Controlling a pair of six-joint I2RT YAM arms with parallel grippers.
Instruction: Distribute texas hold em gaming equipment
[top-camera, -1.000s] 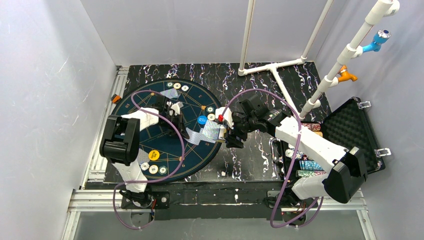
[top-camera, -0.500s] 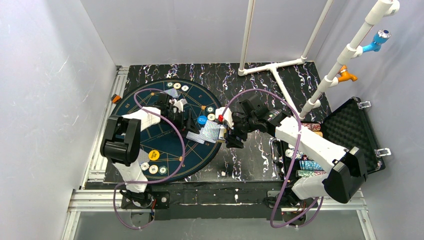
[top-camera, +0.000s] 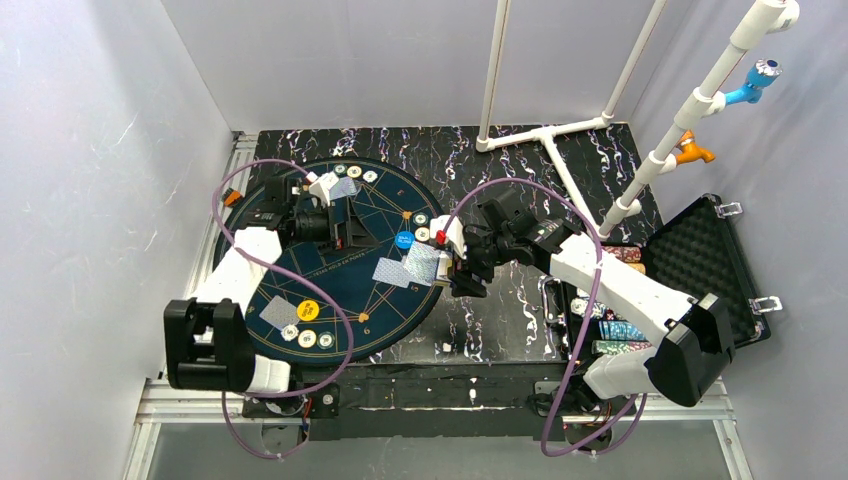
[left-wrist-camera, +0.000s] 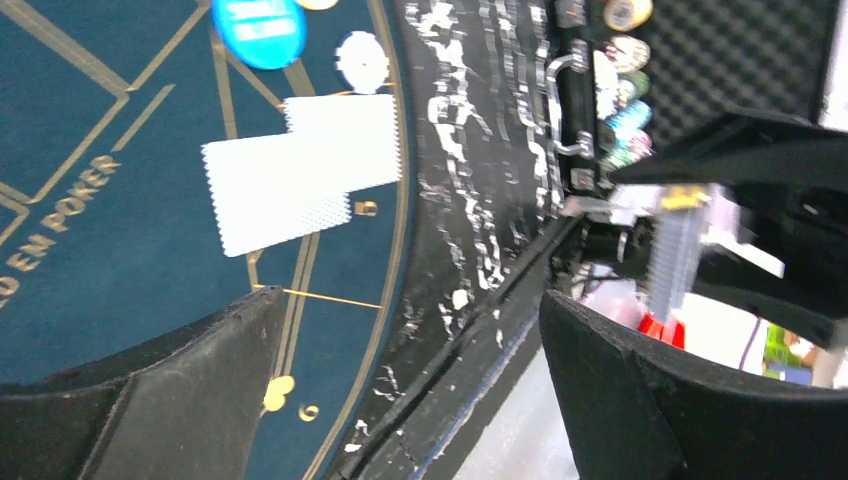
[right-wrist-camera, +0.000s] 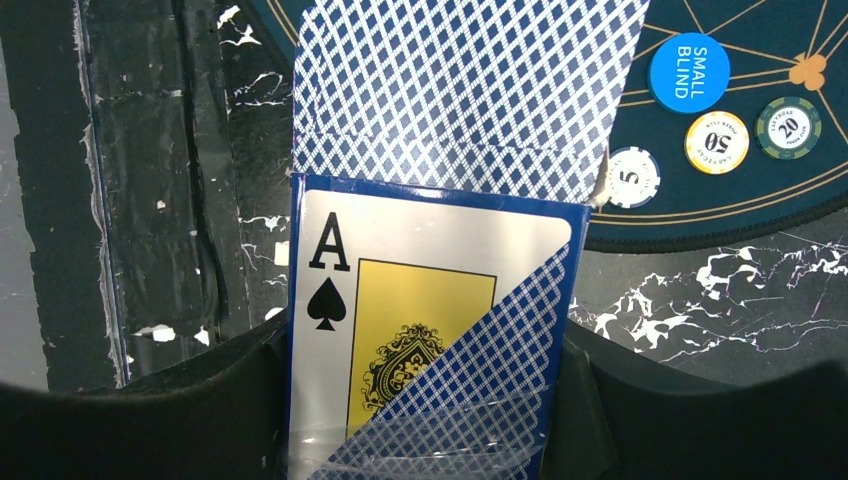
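The round mat (top-camera: 400, 300) covers the tabletop's (top-camera: 500, 320) left side. The right arm hides much of the open case (top-camera: 705, 255). The left fingers (left-wrist-camera: 150, 400) stand apart, empty, above the mat. The right fingers (right-wrist-camera: 150, 420) clamp the card deck (right-wrist-camera: 420, 300), bottom cut off, at the mat's edge. Two overlapped cards (left-wrist-camera: 300, 175) lie face-down near a blurred blue disc (left-wrist-camera: 258, 30).

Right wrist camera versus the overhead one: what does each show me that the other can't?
Only the right wrist view shows the ace of spades printed on the card pack held in the right gripper, and the numbers on three chips. Only the overhead view shows the open black case, the yellow disc and the left arm. Both show the blue disc, the fanned cards and the dark-blue mat.
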